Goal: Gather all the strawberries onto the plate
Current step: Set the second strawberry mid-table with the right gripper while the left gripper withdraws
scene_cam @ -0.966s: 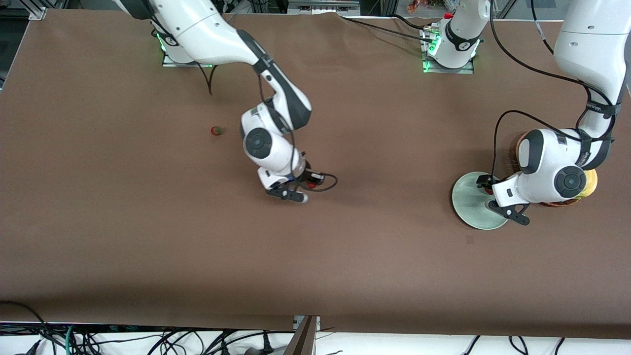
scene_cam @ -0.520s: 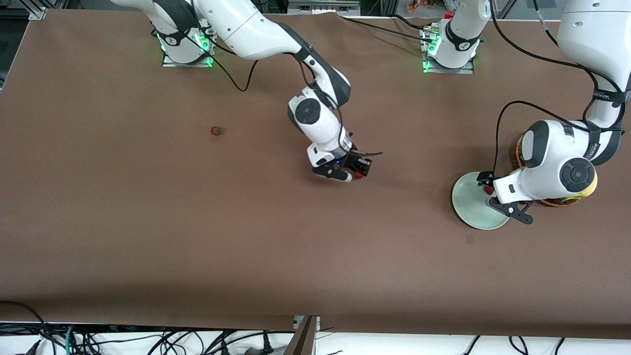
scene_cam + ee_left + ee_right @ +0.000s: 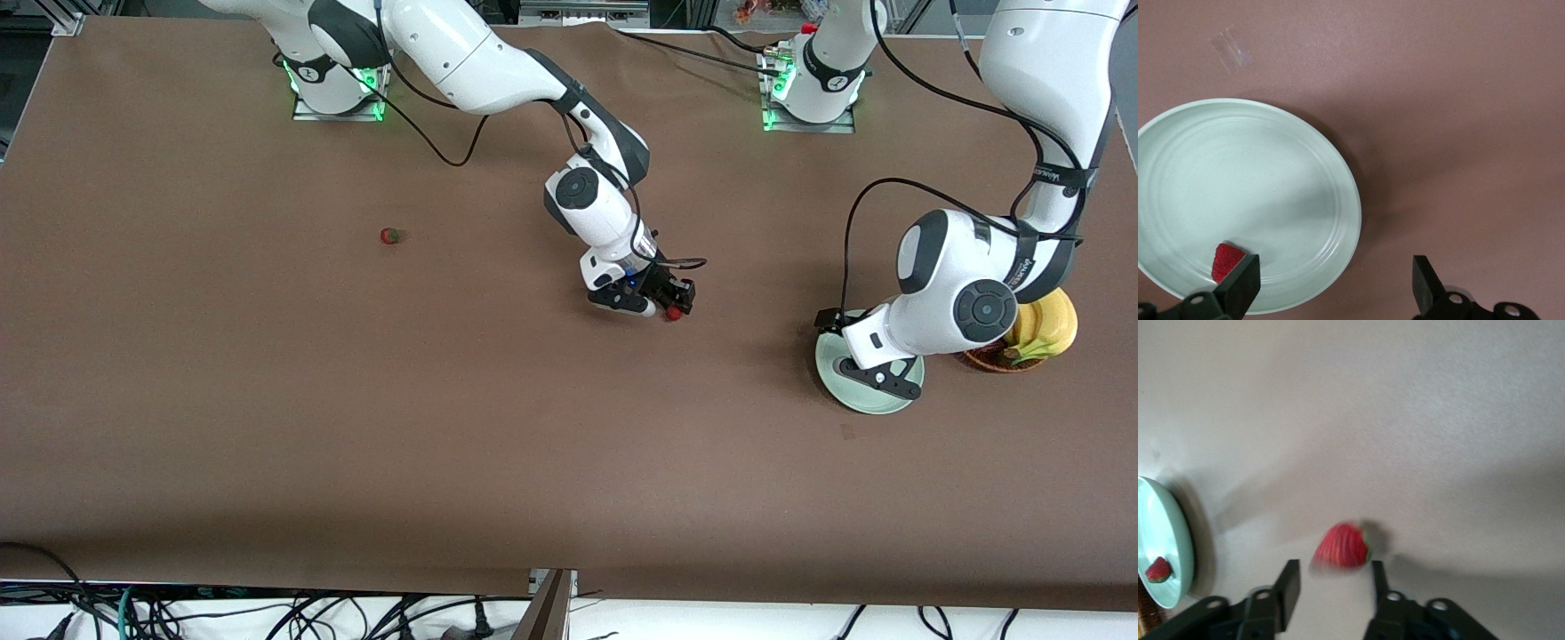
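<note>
My right gripper (image 3: 665,304) is low over the middle of the table with its fingers open. A strawberry (image 3: 675,313) sits just past its fingertips (image 3: 1290,581), not gripped; it is blurred in the right wrist view (image 3: 1342,546), and I cannot tell if it rests on the table. My left gripper (image 3: 831,322) is open and empty over the edge of the mint-green plate (image 3: 867,396). One strawberry (image 3: 1226,261) lies in the plate (image 3: 1238,133), also in the right wrist view (image 3: 1158,570). A third strawberry (image 3: 389,236) lies alone toward the right arm's end.
A brown wicker basket (image 3: 982,361) with a banana (image 3: 1045,324) stands beside the plate at the left arm's end, partly hidden by the left arm. A small scrap of clear tape (image 3: 1231,50) lies on the brown tabletop near the plate.
My right gripper carried a strawberry toward the plate, and its fingers are now apart with the berry off their tips. My left hand shifted across the plate, uncovering the banana.
</note>
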`<act>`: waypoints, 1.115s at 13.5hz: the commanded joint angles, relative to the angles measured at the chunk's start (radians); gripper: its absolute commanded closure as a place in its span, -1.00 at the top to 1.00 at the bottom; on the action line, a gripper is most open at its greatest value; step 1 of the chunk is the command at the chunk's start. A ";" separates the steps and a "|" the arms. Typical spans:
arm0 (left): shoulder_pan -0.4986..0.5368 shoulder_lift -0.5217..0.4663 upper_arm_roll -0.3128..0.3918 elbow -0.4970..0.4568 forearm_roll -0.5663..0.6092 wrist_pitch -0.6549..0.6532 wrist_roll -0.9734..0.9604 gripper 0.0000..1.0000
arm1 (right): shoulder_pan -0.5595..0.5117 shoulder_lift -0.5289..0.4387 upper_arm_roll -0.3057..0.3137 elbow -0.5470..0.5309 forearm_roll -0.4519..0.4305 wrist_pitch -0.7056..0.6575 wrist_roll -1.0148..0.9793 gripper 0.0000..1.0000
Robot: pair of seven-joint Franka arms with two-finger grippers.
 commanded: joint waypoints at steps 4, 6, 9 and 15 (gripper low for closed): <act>0.002 -0.010 -0.048 -0.003 -0.066 -0.009 -0.161 1.00 | -0.114 -0.162 -0.056 0.031 0.007 -0.398 -0.100 1.00; -0.009 -0.003 -0.050 -0.005 -0.150 0.013 -0.213 1.00 | -0.181 -0.222 -0.055 0.026 0.004 -0.573 -0.218 1.00; -0.105 0.005 -0.048 -0.019 -0.177 0.079 -0.445 1.00 | -0.247 -0.294 -0.109 0.023 0.003 -0.816 -0.359 1.00; -0.294 0.091 -0.042 -0.031 -0.044 0.267 -1.111 1.00 | -0.258 -0.330 -0.383 0.015 0.004 -1.233 -0.729 1.00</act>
